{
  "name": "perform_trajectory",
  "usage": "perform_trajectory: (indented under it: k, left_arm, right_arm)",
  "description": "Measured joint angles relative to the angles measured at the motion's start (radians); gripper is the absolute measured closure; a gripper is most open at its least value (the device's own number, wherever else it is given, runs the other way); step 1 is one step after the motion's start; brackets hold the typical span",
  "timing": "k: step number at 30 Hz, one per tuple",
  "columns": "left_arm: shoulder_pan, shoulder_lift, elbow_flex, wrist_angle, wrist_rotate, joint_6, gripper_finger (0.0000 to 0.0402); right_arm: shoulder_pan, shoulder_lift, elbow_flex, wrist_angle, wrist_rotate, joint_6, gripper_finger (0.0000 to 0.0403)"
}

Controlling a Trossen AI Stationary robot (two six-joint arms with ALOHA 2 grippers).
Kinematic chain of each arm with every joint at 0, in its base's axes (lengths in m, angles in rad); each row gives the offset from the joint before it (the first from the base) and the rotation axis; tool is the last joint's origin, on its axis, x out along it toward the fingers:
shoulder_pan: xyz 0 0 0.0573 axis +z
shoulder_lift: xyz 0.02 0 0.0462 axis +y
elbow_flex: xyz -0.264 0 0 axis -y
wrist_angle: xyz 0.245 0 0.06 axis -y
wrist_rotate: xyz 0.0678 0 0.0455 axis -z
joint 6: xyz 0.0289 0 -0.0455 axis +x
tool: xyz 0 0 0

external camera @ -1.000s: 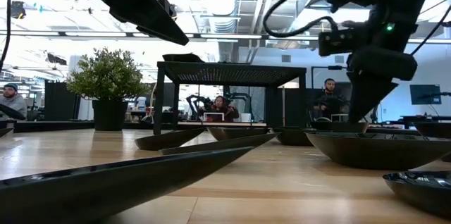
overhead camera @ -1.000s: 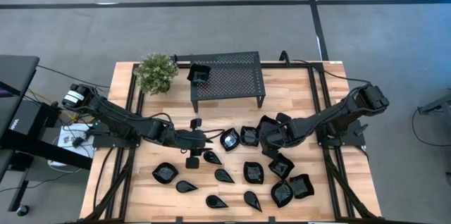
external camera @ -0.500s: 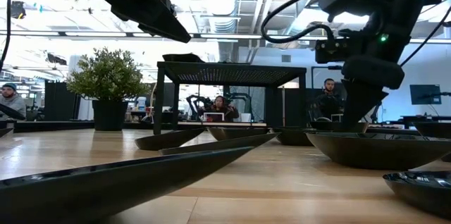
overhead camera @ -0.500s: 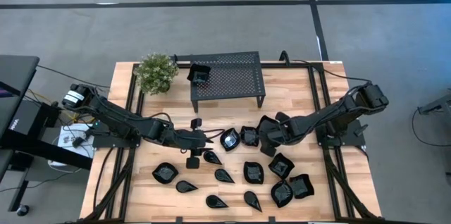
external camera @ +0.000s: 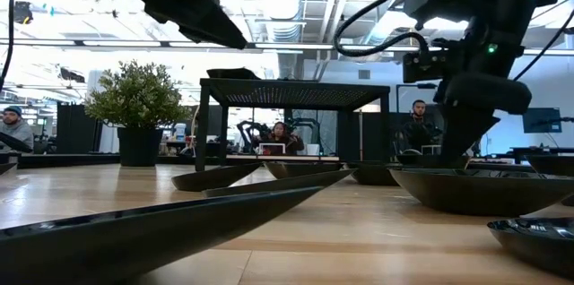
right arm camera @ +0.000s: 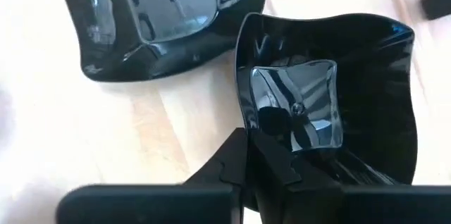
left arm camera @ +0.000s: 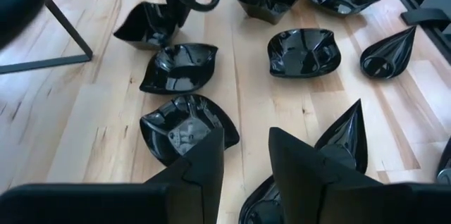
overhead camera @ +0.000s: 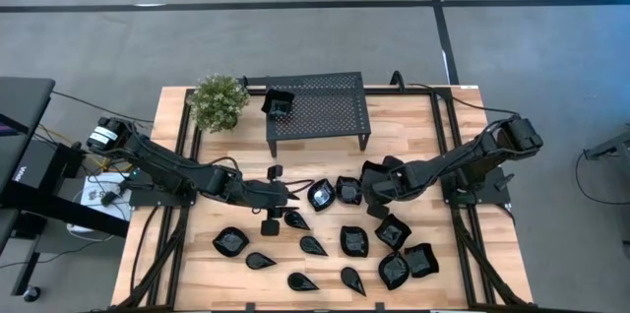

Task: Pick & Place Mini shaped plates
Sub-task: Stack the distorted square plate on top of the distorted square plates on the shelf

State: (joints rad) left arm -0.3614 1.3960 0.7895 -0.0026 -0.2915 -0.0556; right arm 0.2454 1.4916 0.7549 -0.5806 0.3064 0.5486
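Right wrist view shows the big news: the right gripper (right arm camera: 246, 155) has just snapped its two fingers together on the rim of a squarish plate (right arm camera: 331, 104). A moment ago those fingers were apart. Now they pinch the near edge of that shiny black plate, which sits on the counter (right arm camera: 42, 125) just beside another squarish plate (right arm camera: 162, 20).

From the high view, the right gripper (overhead camera: 372, 187) is low over the middle of the counter, in the thick of the mini shaped plates (overhead camera: 345, 239). It has hardly moved since a second ago. The plate does not look lifted yet.

One plate (overhead camera: 278, 104) already sits up on the black metal stand (overhead camera: 320, 106) at the back, next to the little green plant (overhead camera: 218, 101). I think the pinched plate may go there too, but I cannot be sure. Many plates are left on the wood, so the job looks far from done.

The left gripper (overhead camera: 279, 194) waits over the plates on its own side. Its fingers (left arm camera: 201, 171) are apart and hold nothing, just as before, with a curvy plate (left arm camera: 187, 127) right below them.

Next comes the lift, I guess. The pinch is only on a thin, slippery rim, so the plate could tip or slide out.
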Motion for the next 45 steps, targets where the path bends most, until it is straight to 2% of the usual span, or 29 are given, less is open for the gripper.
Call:
perform_trajectory:
  k: [5, 9, 13, 17, 19, 22, 25, 31, 36, 41, 45]
  left_arm:
    - [0.0, 0.0, -0.001, 0.037, 0.01, 0.199, 0.0286]
    - [0.008, 0.0, -0.001, 0.137, 0.099, 0.332, 0.0284]
    - [0.034, 0.0, -0.001, 0.212, 0.198, 0.371, 0.0274]
    - [0.068, 0.006, -0.001, 0.218, 0.237, 0.37, 0.0258]
    - [0.083, 0.019, -0.001, 0.22, 0.25, 0.369, 0.0251]
    - [0.103, 0.047, -0.001, 0.223, 0.338, 0.366, 0.0247]
    - [0.114, 0.073, -0.001, 0.228, 0.405, 0.366, 0.025]
    - [0.128, 0.093, -0.001, 0.233, 0.408, 0.366, 0.0263]
    - [0.14, 0.083, 0.0, 0.243, 0.409, 0.366, 0.0282]
    - [0.151, 0.084, 0.0, 0.24, 0.409, 0.369, 0.0318]
    - [0.155, 0.084, 0.0, 0.241, 0.417, 0.372, 0.0364]
  right_arm:
    - [0.019, -0.006, 0.07, 0.001, -0.032, -0.102, 0.0398]
    - [0.035, -0.006, 0.16, 0.016, -0.048, -0.235, 0.0401]
    - [0.043, -0.006, 0.222, 0.078, -0.073, -0.434, 0.0399]
    - [0.045, -0.005, 0.23, 0.236, -0.19, -0.692, 0.0401]
    - [0.041, -0.001, 0.23, 0.329, -0.238, -0.766, 0.0399]
    - [0.035, 0.001, 0.23, 0.401, -0.259, -0.835, 0.0398]
    - [0.024, 0.001, 0.23, 0.405, -0.259, -0.87, 0.0401]
    - [0.002, 0.001, 0.23, 0.397, -0.267, -0.873, 0.0399]
    - [-0.007, 0.001, 0.23, 0.404, -0.333, -0.892, 0.0399]
    - [-0.007, 0.001, 0.23, 0.405, -0.339, -0.899, 0.0398]
    - [-0.012, 0.001, 0.23, 0.411, -0.336, -0.899, 0.0398]
